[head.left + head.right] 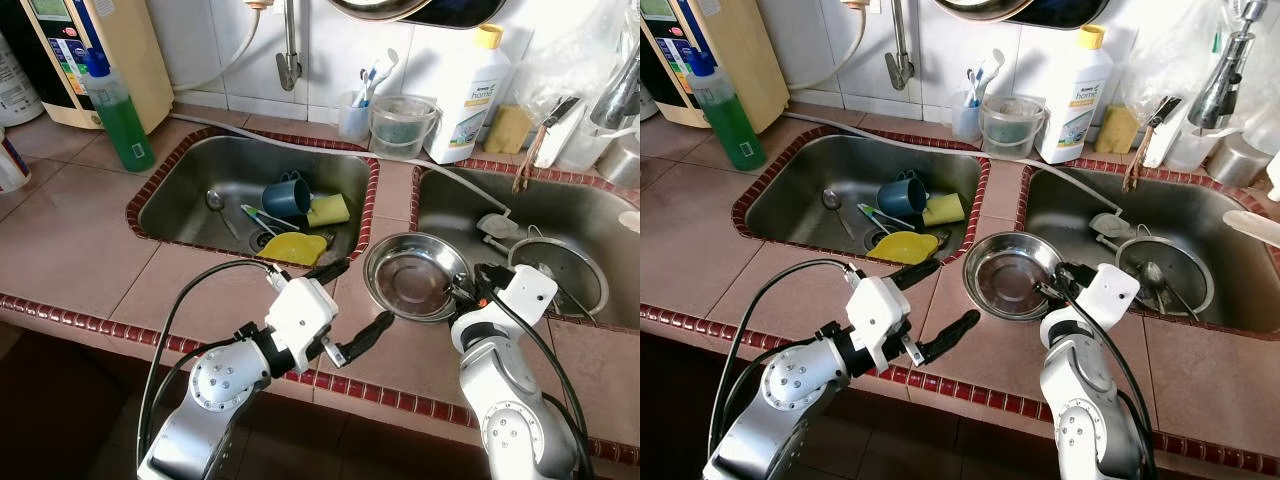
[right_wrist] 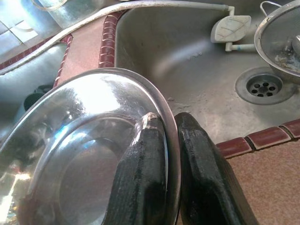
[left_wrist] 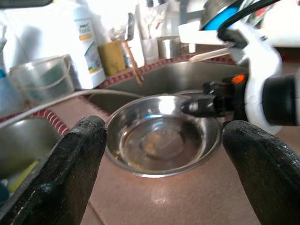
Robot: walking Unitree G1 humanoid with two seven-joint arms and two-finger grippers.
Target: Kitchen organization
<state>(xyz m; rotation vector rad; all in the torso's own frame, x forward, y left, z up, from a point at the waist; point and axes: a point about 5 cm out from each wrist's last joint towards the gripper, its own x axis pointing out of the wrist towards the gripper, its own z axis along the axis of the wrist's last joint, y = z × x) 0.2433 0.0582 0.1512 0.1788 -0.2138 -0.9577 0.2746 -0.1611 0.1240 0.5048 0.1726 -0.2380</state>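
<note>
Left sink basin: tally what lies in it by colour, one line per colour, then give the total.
Blue: 1, the cup
Yellow: 2, the sponge and the dish
Steel: 1, the spoon
Green and white: 1, a brush-like utensil, kind unclear
Dark: 1, a utensil beside the yellow dish, kind unclear
Total: at least 6

You have a green soap bottle (image 1: 118, 112) standing left of the left sink, a white detergent bottle (image 1: 468, 95) against the wall, and a yellow sponge (image 1: 508, 128) beside it.
</note>
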